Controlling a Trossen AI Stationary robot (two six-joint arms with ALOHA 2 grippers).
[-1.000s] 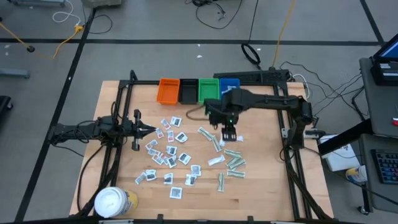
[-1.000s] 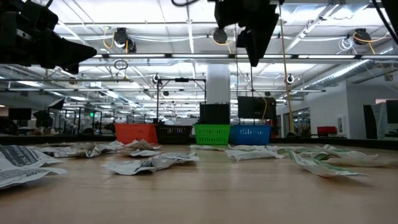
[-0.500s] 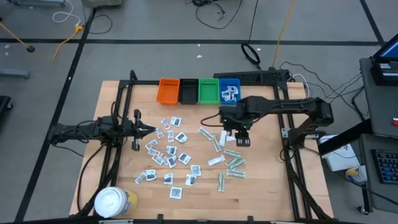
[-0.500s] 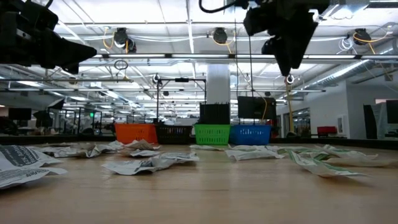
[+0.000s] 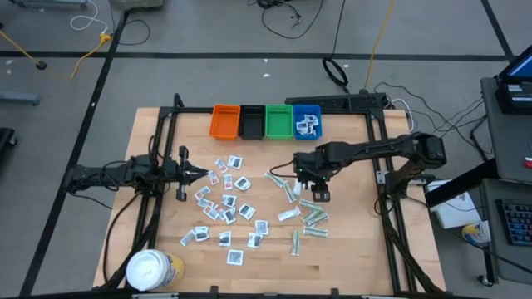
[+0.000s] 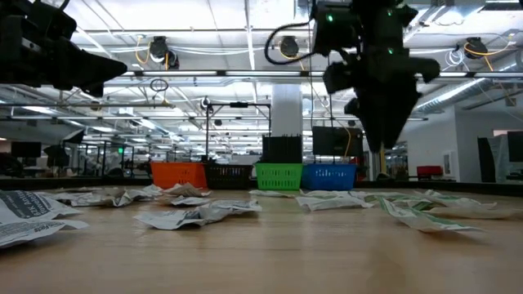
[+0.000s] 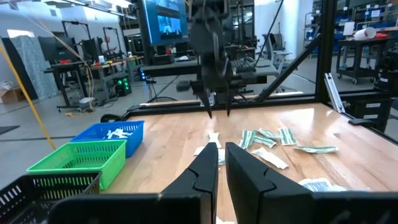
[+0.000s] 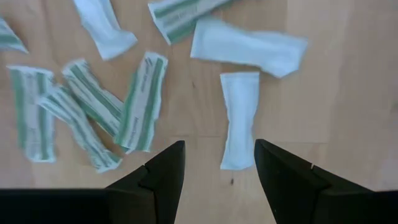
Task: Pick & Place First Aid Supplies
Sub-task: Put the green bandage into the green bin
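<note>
White squarish sachets (image 5: 224, 199) lie scattered flat on the wooden table's middle. Pale green-white strip wrappers (image 5: 312, 216) lie flat to their right. My right gripper (image 5: 319, 188) hangs open over the strips, fingers pointing down, clear of the table in the low view (image 6: 384, 139). In the right wrist view it (image 8: 217, 171) stands above a plain white strip packet (image 8: 239, 118), touching nothing. My left gripper (image 5: 203, 173) waits shut and empty at the table's left, level above the sachets.
Orange (image 5: 224, 121), black (image 5: 251, 121), green (image 5: 278, 121) and blue (image 5: 307, 123) bins stand in a row at the far edge; the blue one holds some white packets. A white-lidded yellow tub (image 5: 154, 270) stands at the near left corner.
My right gripper has moved from beside the bins toward the table's right and near edges and come down over the strip wrappers. The blue bin, which the arm covered before, now shows. The packets on the table have not moved.
</note>
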